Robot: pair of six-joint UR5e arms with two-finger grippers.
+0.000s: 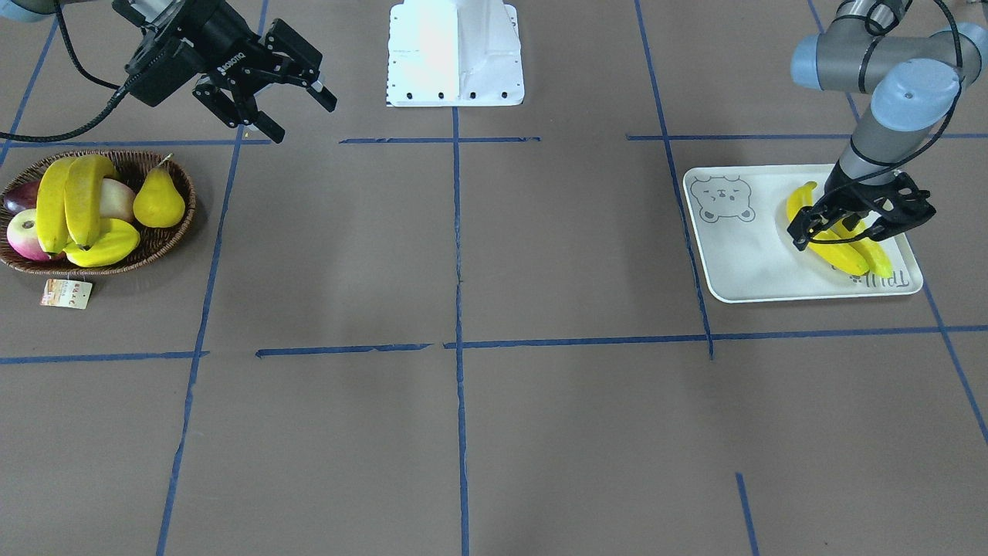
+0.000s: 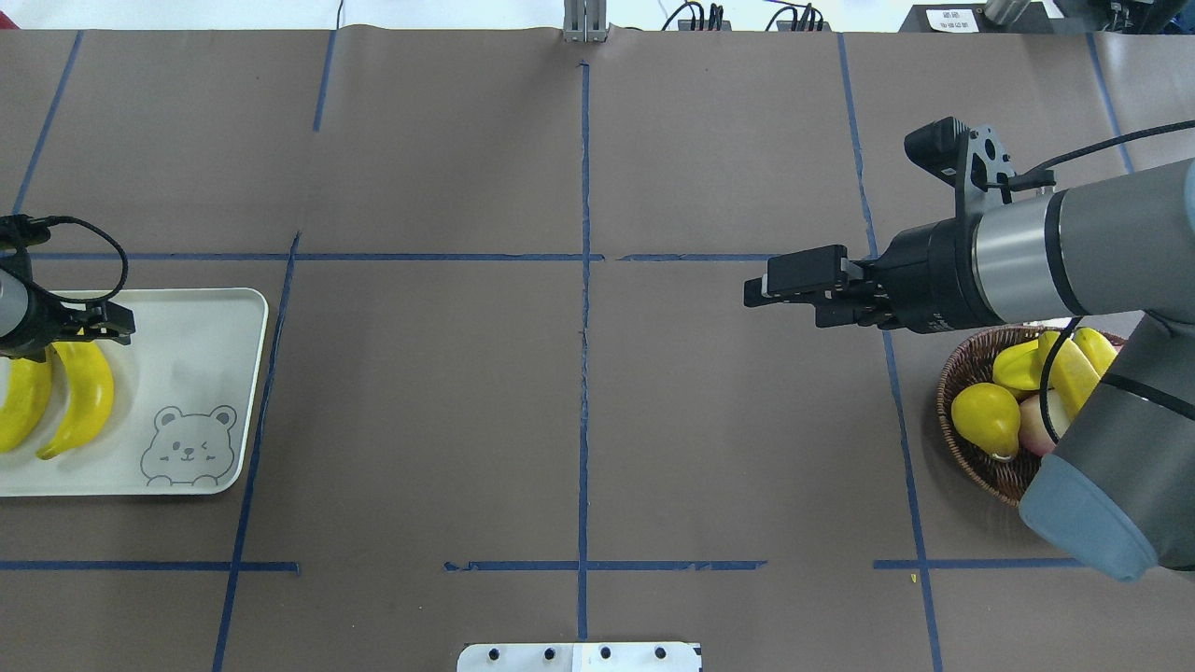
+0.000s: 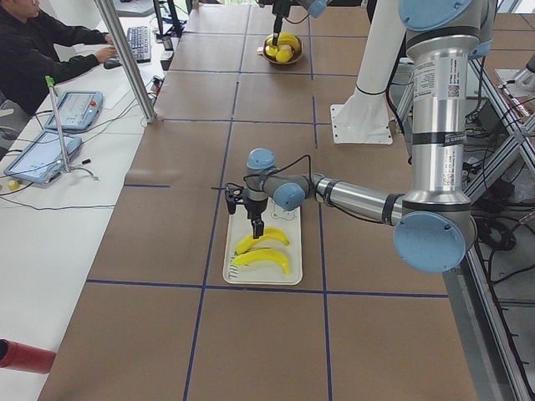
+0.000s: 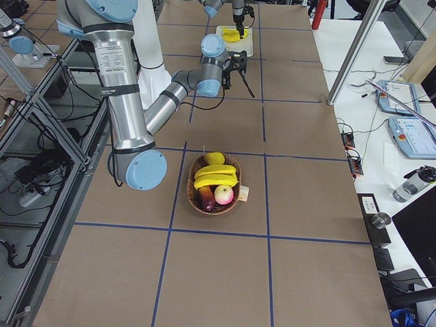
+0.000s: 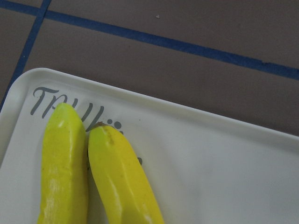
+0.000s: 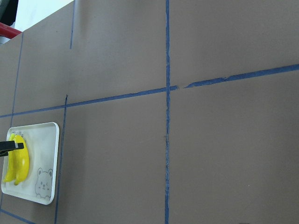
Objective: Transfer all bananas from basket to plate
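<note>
Two bananas [image 1: 845, 259] lie side by side on the off-white bear plate [image 1: 741, 262]; they also show in the overhead view [image 2: 89, 392] and the left wrist view [image 5: 121, 172]. My left gripper [image 1: 857, 224] hangs open just above them and holds nothing. Two more bananas [image 1: 85, 197] lie on top of the fruit in the brown wicker basket [image 1: 185, 208] at the other end of the table. My right gripper [image 1: 301, 116] is open and empty, in the air beside the basket, toward the table's middle [image 2: 761, 285].
The basket also holds a yellow pear [image 1: 158, 202], a dark purple-red fruit and apples [image 1: 23, 235]. Its paper tag [image 1: 67, 293] lies on the table. The white robot base [image 1: 455, 54] stands at the table's edge. Blue tape lines cross the brown table.
</note>
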